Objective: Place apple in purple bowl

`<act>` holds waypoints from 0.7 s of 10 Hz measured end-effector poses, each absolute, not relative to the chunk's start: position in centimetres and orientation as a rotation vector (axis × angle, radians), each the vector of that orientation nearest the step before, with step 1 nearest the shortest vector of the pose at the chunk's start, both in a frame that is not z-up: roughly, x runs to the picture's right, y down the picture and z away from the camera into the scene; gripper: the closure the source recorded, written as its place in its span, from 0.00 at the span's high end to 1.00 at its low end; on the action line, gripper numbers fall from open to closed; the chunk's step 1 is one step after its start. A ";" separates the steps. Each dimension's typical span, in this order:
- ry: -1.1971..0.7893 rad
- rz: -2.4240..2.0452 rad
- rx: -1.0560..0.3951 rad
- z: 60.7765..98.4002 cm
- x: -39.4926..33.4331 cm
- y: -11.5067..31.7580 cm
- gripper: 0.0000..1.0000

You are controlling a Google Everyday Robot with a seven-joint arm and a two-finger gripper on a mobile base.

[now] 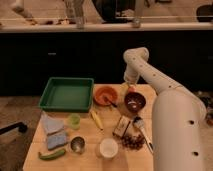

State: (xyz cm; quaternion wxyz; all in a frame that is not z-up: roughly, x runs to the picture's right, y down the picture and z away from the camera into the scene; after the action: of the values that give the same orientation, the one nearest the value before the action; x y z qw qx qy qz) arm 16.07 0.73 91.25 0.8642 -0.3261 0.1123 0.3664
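Note:
The purple bowl [135, 102] stands on the wooden table [85, 132] at the back right, with a pale shiny patch inside. A small orange-red spot that looks like the apple [131, 90] sits right at the bowl's far rim, under the gripper tip. My gripper [129, 85] points down from the white arm's bent elbow [137, 56], just above and behind the bowl. I cannot tell whether the apple is held or resting on the rim.
An orange bowl [105, 94] with a dark utensil stands left of the purple bowl. Also on the table: a green tray [67, 93], banana [96, 119], white cup [108, 147], grape cluster [131, 141], metal cup [77, 144], snack box [121, 126] and brush [140, 127].

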 end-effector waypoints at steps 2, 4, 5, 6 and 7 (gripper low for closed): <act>0.233 0.747 -0.667 92.3 16.7 0.0 0.80; 0.227 0.744 -0.659 93.1 17.2 -0.5 0.80; 0.223 0.745 -0.658 93.6 17.5 -0.6 0.80; 0.220 0.745 -0.661 94.0 17.7 -0.6 0.80; 0.218 0.746 -0.667 94.4 17.8 -0.5 0.80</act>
State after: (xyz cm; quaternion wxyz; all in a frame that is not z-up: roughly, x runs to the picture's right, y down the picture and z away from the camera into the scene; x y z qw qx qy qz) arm 17.79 -0.54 94.44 0.8718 -0.3190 0.1041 0.3568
